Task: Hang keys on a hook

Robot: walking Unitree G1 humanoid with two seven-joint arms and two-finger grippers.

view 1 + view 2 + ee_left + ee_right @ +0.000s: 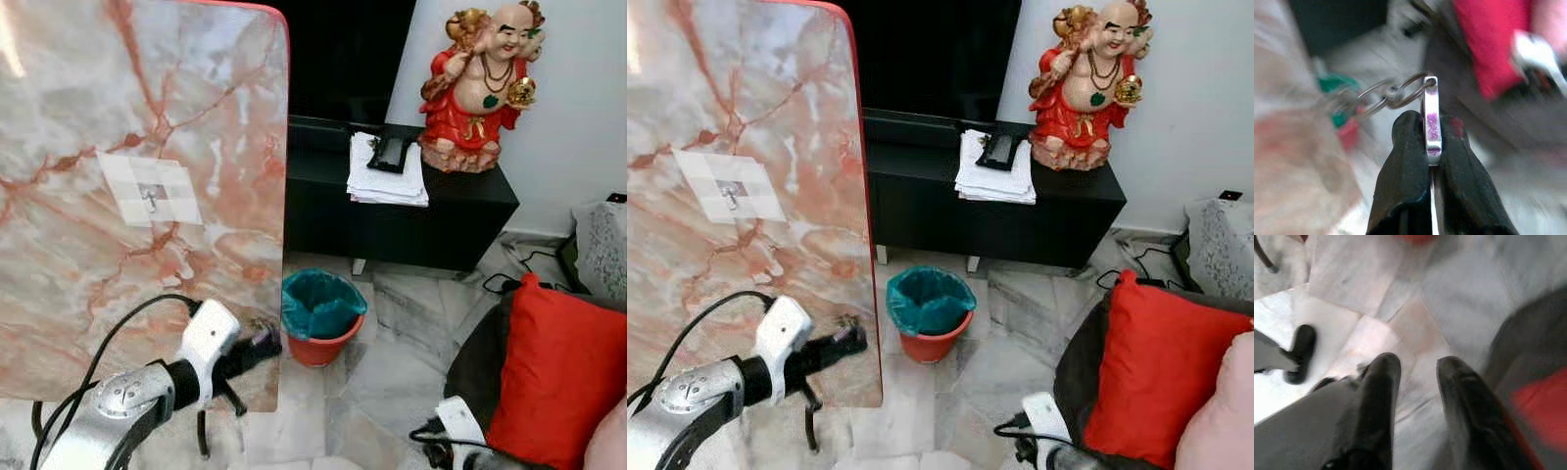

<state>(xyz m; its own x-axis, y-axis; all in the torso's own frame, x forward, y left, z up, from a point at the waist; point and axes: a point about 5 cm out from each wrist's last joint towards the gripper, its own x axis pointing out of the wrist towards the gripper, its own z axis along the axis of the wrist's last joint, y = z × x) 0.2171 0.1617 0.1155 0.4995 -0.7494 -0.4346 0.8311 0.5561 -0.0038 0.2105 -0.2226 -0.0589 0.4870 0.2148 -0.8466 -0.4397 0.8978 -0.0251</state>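
My left claw [1432,128] pinches the keys [1431,120] in front of the marble board [118,117], below and right of its hook [152,199]. My right claw [1418,369] hangs low, fingers apart.

A: Background? 
B: Red laughing statue [482,86] on far black cabinet [460,211], paper stack [385,176] left of it with a dark device on top.
A: Floor?
B: Orange bin [320,318], teal liner. Red cushion [558,377] near right.

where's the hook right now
The hook sits on a white square patch on the marble board, on the robot's left, above the left gripper that pinches the keys.
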